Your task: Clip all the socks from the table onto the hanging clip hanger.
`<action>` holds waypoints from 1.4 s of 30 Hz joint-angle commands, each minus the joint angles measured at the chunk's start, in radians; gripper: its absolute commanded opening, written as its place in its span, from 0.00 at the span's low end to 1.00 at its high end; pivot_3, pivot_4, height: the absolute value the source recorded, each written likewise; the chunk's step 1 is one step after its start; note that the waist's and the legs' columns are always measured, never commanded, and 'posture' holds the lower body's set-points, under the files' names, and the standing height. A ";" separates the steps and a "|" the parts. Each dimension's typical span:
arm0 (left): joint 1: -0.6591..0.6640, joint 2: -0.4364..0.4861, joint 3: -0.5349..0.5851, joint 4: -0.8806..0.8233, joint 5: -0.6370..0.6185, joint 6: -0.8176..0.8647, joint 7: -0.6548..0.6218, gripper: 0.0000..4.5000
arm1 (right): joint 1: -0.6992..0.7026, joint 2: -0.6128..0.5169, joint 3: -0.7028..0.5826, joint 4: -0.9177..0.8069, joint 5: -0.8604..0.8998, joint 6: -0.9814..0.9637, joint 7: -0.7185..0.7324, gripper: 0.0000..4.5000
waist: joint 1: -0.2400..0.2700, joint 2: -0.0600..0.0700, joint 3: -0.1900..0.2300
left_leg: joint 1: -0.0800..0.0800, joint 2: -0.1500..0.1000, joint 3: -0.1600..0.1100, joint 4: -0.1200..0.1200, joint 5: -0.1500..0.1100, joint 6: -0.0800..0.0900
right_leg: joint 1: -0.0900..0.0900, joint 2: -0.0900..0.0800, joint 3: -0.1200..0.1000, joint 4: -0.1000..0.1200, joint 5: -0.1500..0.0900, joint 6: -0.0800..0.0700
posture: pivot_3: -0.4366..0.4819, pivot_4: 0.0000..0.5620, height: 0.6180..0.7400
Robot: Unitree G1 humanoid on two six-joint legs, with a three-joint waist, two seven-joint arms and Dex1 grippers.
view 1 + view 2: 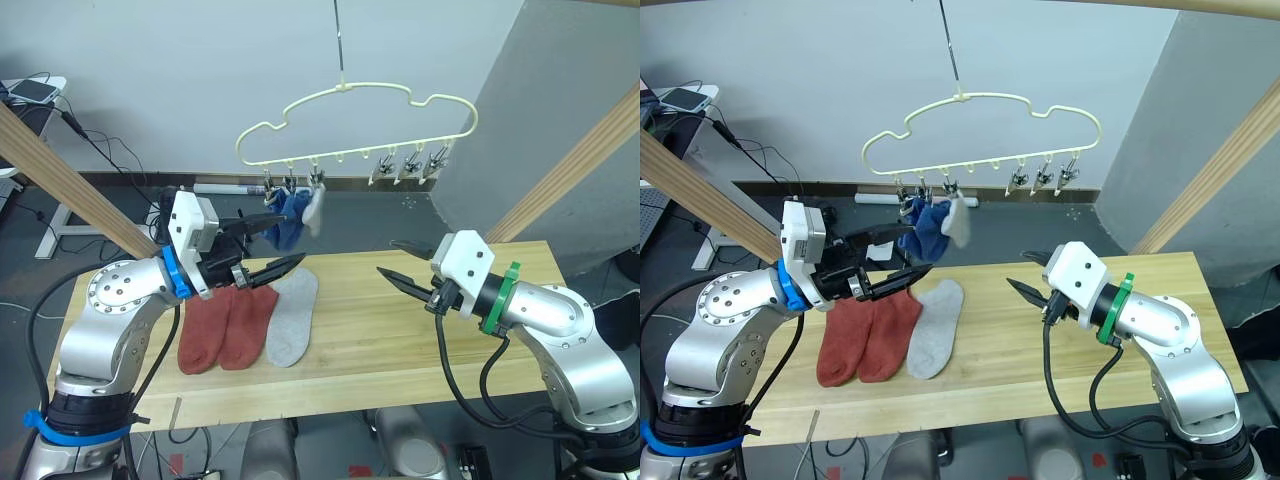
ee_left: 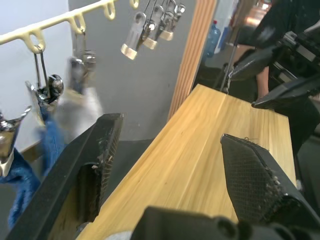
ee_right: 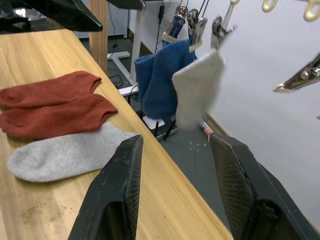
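Hanging half done: three socks clipped, three left for you on the table.
Both your left gripper and right gripper stand open and empty; next, reach for the grey sock beside the two rust-red socks on the table, then lift to the clip hanger against the grey wall.

Pale wooden pole slanting across the left, a 2nd pole slanting on the right | phone lying on a white side stand at far left | black cables trailing to the floor | grey panel standing behind right
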 commanded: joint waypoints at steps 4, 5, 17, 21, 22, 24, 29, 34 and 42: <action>-0.029 0.032 0.039 -0.072 -0.073 0.047 -0.008 0.78 | -0.093 0.075 -0.054 -0.009 0.053 0.071 -0.136 0.48 | 0.001 0.000 0.000 | 0.000 0.000 0.000 0.000 0.000 0.000 | 0.000 0.000 0.000 0.000 0.000 0.000 | 0.24 0.50 0.93; -0.039 0.033 0.036 -0.071 -0.073 0.048 -0.010 0.78 | -0.100 0.080 -0.049 0.000 0.050 0.075 -0.148 0.48 | 0.003 0.000 0.000 | 0.000 0.000 0.000 0.000 0.000 0.000 | 0.000 0.000 0.000 0.000 0.000 0.000 | 0.24 0.50 0.93; -0.148 0.013 -0.017 -0.048 -0.063 0.055 -0.023 0.78 | -0.198 0.179 -0.028 0.100 0.038 0.116 -0.311 0.68 | 0.016 0.000 0.000 | -0.001 0.000 0.000 0.000 0.000 0.000 | 0.000 0.000 0.000 0.000 0.000 0.000 | 0.24 0.51 0.93; -0.175 0.002 -0.038 -0.024 -0.045 0.040 -0.027 0.78 | -0.223 0.180 -0.010 0.118 0.028 0.119 -0.331 0.76 | 0.016 0.000 0.000 | -0.001 0.000 0.000 0.000 0.000 0.000 | 0.000 0.000 0.000 0.000 0.000 0.000 | 0.23 0.51 0.93; -0.179 0.000 -0.045 -0.020 -0.039 0.032 -0.031 0.78 | -0.232 0.188 -0.008 0.125 0.025 0.118 -0.343 0.76 | 0.016 0.000 0.000 | -0.001 0.000 0.000 0.000 0.000 0.000 | 0.000 0.000 0.000 0.000 0.000 0.000 | 0.23 0.51 0.93; -0.186 -0.007 -0.056 -0.014 -0.030 0.024 -0.034 0.78 | -0.243 0.202 -0.007 0.136 0.024 0.117 -0.363 0.71 | 0.015 0.000 0.000 | -0.001 0.000 0.000 0.000 0.000 0.000 | 0.000 0.000 0.000 0.000 0.000 0.000 | 0.22 0.51 0.93; -0.196 -0.018 -0.063 0.000 -0.017 0.015 -0.034 0.78 | -0.252 0.211 -0.002 0.141 0.032 0.126 -0.379 0.37 | 0.015 0.000 0.000 | -0.001 0.000 0.000 0.000 0.000 0.000 | 0.000 0.000 0.000 0.000 0.000 0.000 | 0.22 0.51 0.93; -0.210 -0.028 -0.068 0.014 -0.006 0.009 -0.040 0.78 | -0.273 0.227 0.006 0.169 0.020 0.126 -0.410 0.31 | 0.014 0.000 0.000 | -0.001 0.000 0.000 0.000 0.000 0.000 | -0.001 0.000 0.000 0.000 0.000 0.000 | 0.22 0.50 0.93; -0.220 -0.035 -0.074 0.026 0.000 -0.001 -0.047 0.78 | -0.313 0.245 0.006 0.216 0.018 0.131 -0.446 0.31 | 0.014 0.000 0.000 | -0.001 0.000 0.000 0.000 0.000 0.000 | -0.001 0.000 0.000 0.000 0.000 0.000 | 0.21 0.50 0.93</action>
